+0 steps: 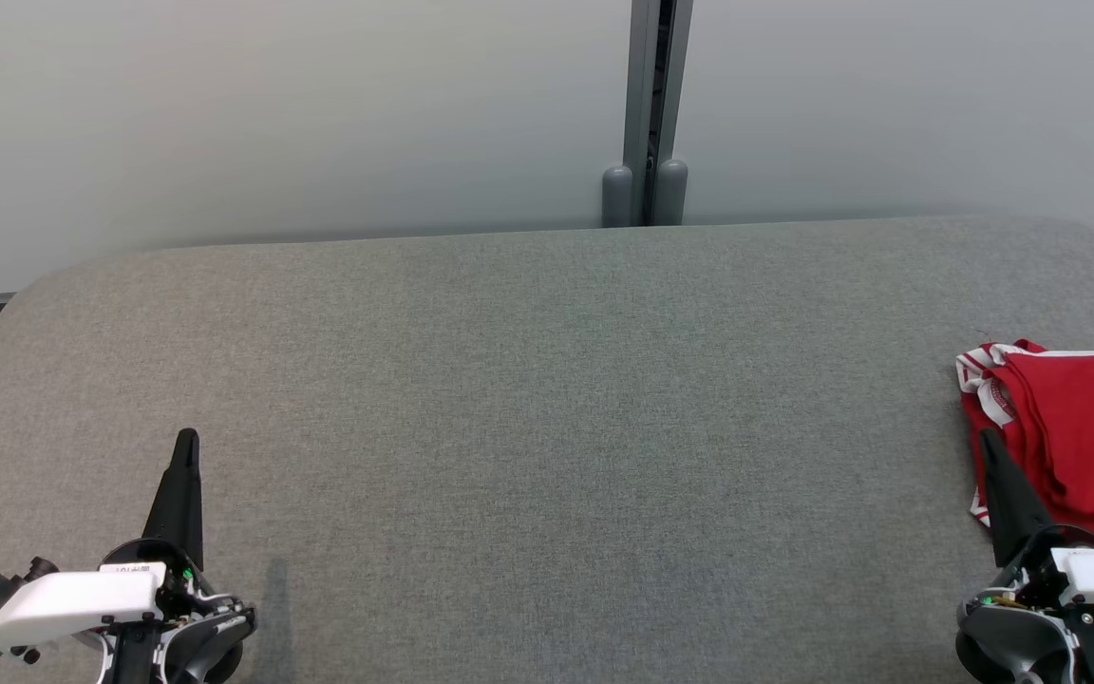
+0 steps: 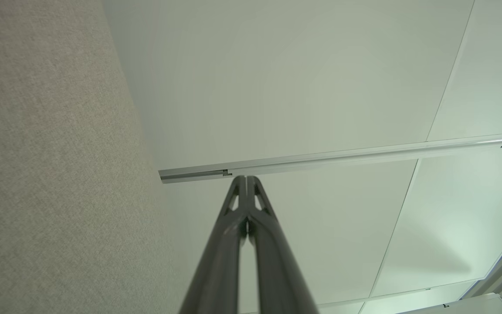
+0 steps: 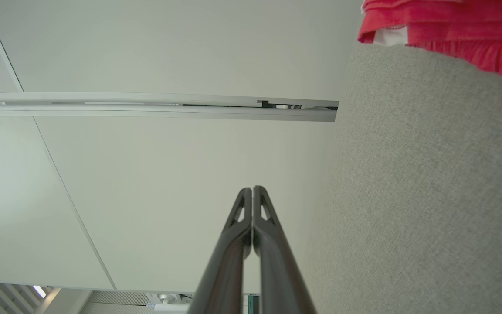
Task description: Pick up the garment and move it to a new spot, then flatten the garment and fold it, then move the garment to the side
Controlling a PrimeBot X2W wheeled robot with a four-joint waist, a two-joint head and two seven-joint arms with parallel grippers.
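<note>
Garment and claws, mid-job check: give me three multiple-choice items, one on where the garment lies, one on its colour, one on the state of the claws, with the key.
1. Where on the grey table does the garment lie in the head view?
A. At the far left edge
B. In the centre
C. At the right side, near the right claw

2. What colour is the garment?
A. Blue
B. Red with white trim
C. Black

3. How do the left claw and the right claw stand?
A. Both shut and empty
B. Both wide open
C. Left shut on the garment

Key:
1 C: the cloth is folded at the table's right side.
2 B: it is red cloth with white striped edging.
3 A: each wrist view shows its claw closed tip to tip with nothing between.
</note>
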